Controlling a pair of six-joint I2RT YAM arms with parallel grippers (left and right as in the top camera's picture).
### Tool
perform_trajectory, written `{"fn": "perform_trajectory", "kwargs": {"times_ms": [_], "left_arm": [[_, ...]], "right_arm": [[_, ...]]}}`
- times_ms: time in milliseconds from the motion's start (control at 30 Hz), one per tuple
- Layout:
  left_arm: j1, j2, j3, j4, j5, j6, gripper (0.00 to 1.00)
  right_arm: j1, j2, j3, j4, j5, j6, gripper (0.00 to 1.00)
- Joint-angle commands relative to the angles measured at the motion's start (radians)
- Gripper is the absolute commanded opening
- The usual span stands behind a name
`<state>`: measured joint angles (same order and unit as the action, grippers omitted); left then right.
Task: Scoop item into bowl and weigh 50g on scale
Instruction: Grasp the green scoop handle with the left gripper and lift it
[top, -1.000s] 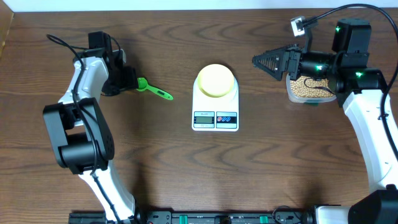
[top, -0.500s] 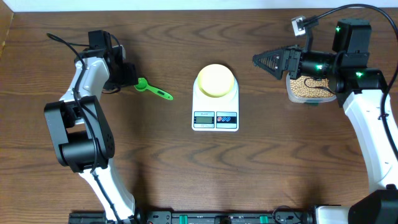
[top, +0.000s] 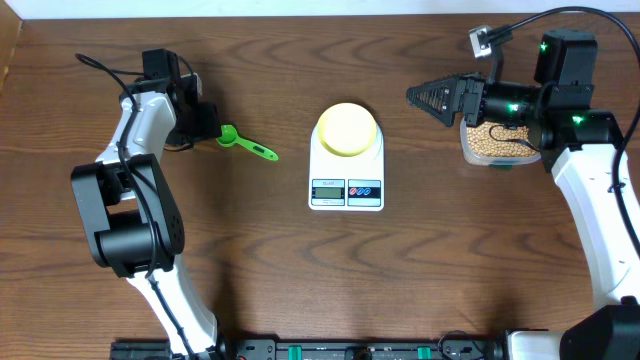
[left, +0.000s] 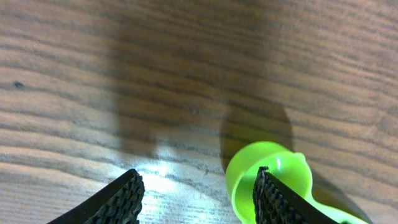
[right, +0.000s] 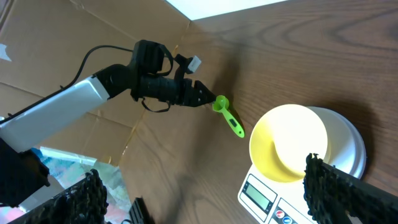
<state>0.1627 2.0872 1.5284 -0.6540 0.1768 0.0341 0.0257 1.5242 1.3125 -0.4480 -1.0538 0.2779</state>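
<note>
The pale yellow bowl (top: 347, 128) sits on the white scale (top: 346, 178) at the table's middle; both also show in the right wrist view, the bowl (right: 287, 142) and the scale (right: 345, 146). The beige beans (top: 492, 139) lie in a clear tub at the right, under my right arm. A green scoop (top: 245, 143) lies on the table left of the scale. My left gripper (top: 207, 125) is open at the scoop's cup; in the left wrist view its right finger overlaps the cup (left: 268, 174), jaws (left: 196, 199) apart. My right gripper (top: 425, 98) is open and empty, above the table between scale and tub.
The clear plastic tub (top: 468, 152) stands at the right edge, partly hidden by my right wrist. The scale's display (top: 328, 190) and buttons face the front. The right wrist view shows cardboard panels (right: 68, 43) beyond the table's left side.
My left gripper shifted slightly back from the scoop's cup, so more of the green cup shows. The right arm, bowl and scale have not moved.
</note>
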Motion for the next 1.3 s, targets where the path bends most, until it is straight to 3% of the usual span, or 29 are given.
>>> {"fn": "perform_trajectory", "kwargs": {"times_ms": [0, 500, 567, 733, 800, 1267], "left_arm": [[0.002, 0.012, -0.008, -0.023, -0.006, 0.014, 0.60], [0.002, 0.064, -0.039, 0.005, -0.005, 0.014, 0.59], [0.002, 0.064, -0.039, 0.008, -0.006, 0.014, 0.50], [0.002, 0.063, -0.039, 0.012, 0.000, 0.006, 0.14], [0.002, 0.063, -0.039, 0.012, 0.017, 0.002, 0.08], [0.002, -0.028, -0.002, -0.057, 0.176, -0.063, 0.07]], "right_arm": [[0.008, -0.015, 0.009, 0.003, 0.002, 0.007, 0.99], [0.009, -0.015, 0.009, 0.003, 0.005, 0.022, 0.99], [0.009, -0.015, 0.009, 0.003, 0.005, 0.025, 0.99], [0.009, -0.015, 0.009, 0.003, 0.008, 0.025, 0.99], [0.009, -0.015, 0.009, 0.003, 0.010, 0.025, 0.99], [0.008, -0.015, 0.009, -0.002, 0.110, 0.074, 0.99]]}}
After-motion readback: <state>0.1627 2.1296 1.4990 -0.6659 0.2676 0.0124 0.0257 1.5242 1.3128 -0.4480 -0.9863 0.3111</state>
